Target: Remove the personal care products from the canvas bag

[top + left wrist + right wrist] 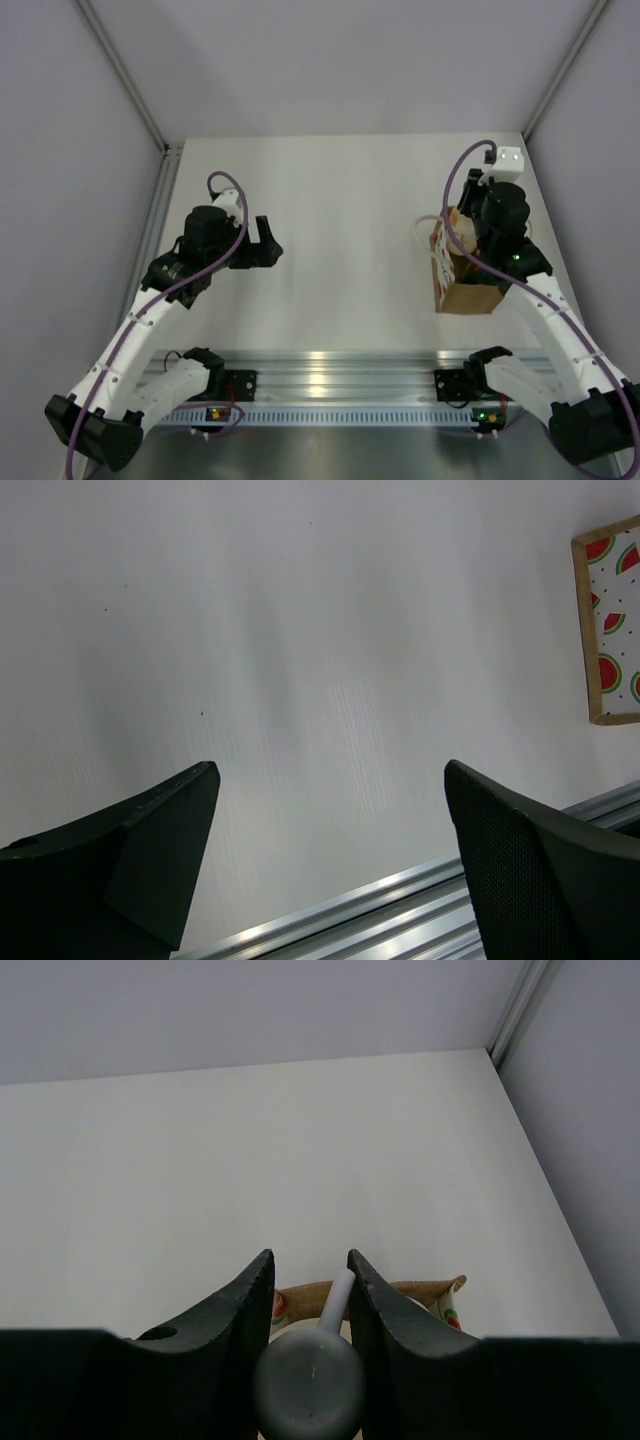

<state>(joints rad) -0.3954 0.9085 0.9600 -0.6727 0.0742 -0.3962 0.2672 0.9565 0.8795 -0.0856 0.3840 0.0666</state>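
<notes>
The bag (pixel 468 297) stands on the right side of the tabletop (pixel 340 200), just beyond the metal rail (pixel 330 365) at the near edge. It is brown, and its white, watermelon-printed side faces left toward the middle of the tabletop. A white loop handle (pixel 424 235) sticks out from its upper left corner.

The right arm bends over the bag from the near side, with its wrist directly above the opening. In the right wrist view, the right pincer (pixel 310 1257) is narrow and closed on the head of the pump bottle (pixel 305 1385). The round grey cap fills the gap between the two dark fingers (pixel 240 1310), and the white spout rises between their tips, close against the right-hand one. Just behind the fingers, the bag's brown rim shows with a bit of the print at each end. The bottle's body is hidden below the fingers, so how far it sits inside the bag cannot be told. From above, something cream shows at the bag's mouth beside the wrist.

The left arm reaches over the left half of the tabletop, well apart from the bag. The left pincer (pixel 330 770) is spread wide with nothing between its fingers, only bare tabletop. Its wrist camera catches the printed side of the bag at the far right edge.
</notes>
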